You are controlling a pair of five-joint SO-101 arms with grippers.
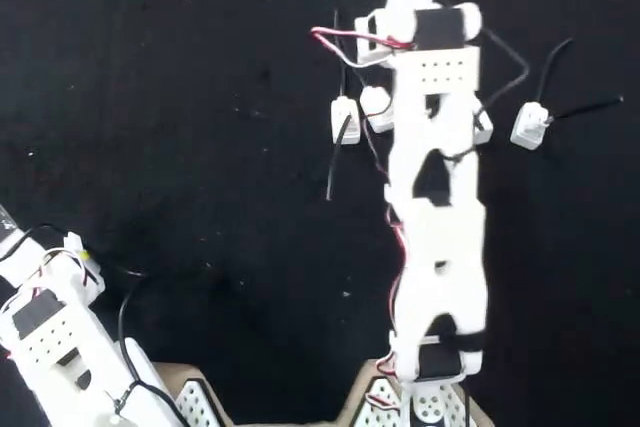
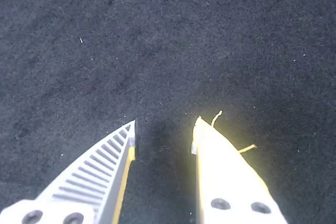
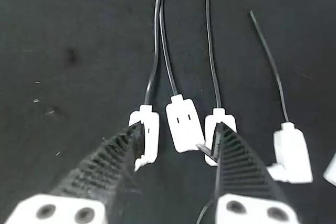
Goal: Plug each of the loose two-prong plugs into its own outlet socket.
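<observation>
The right gripper [image 3: 177, 129] is part open and empty; a white socket [image 3: 184, 123] lies well below its fingers [image 3: 239, 169]. The left gripper [image 2: 164, 124] hangs open, empty, over black cloth [image 2: 157, 35].

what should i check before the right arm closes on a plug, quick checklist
1. The right gripper is open: ok.
2. Something lies between its fingers: not yet, the two-slot white piece is on the table well below.
3. Fingers clear of neighbours: ok, the first neighbour piece and the second neighbour piece sit well below the fingertips.
4. Target is a plug, not a socket: cannot tell; its two slots suggest a socket.
5. The left gripper is out of the way: ok, open over bare table.
</observation>
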